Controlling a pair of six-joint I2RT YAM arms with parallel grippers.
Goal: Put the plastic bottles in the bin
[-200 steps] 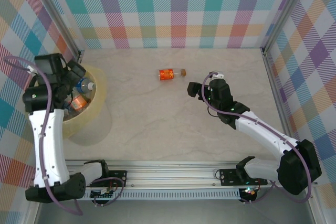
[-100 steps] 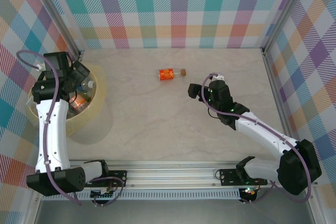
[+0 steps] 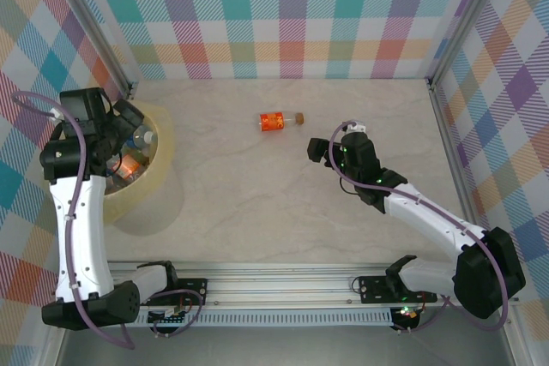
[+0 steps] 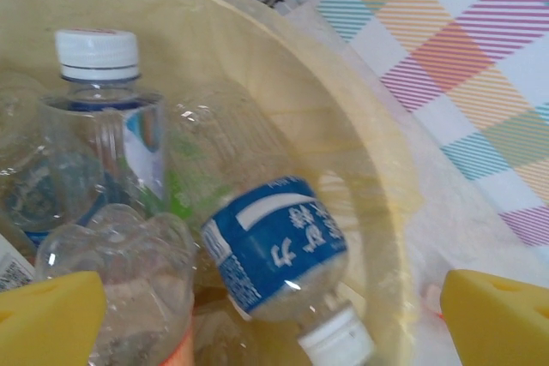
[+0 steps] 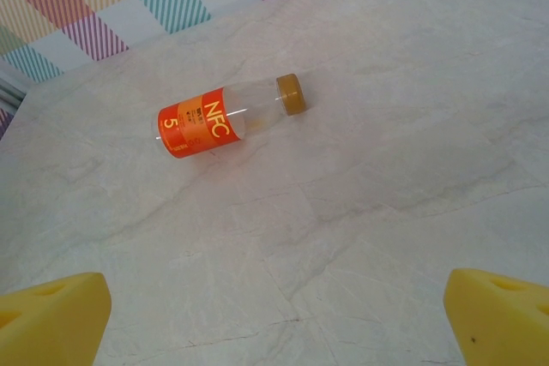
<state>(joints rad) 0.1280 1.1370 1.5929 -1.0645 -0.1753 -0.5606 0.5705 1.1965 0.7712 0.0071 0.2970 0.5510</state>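
The bin [image 3: 165, 159] is a pale yellow tub at the table's left side. My left gripper [image 3: 125, 117] hangs open over it, holding nothing. Below the open left gripper [image 4: 274, 313], several plastic bottles lie inside the bin's wall [image 4: 343, 135]: a blue-labelled one [image 4: 274, 246], an upright white-capped one [image 4: 101, 92] and a crushed clear one [image 4: 120, 272]. One orange-labelled bottle [image 3: 276, 120] lies on its side on the table. My right gripper [image 3: 333, 138] stands open just right of it. The orange bottle [image 5: 202, 122] lies ahead of the open right gripper [image 5: 274, 315], apart from its fingers.
Plaid walls [image 3: 283, 15] close the table at the back and sides, with metal posts at the corners. A rail [image 3: 283, 285] runs along the near edge. The marble-patterned tabletop [image 3: 257, 203] lies bare but for the orange bottle between the bin and the right arm.
The left arm swayed a little to the right above the bin and came back left. The right arm and the orange bottle have not moved.
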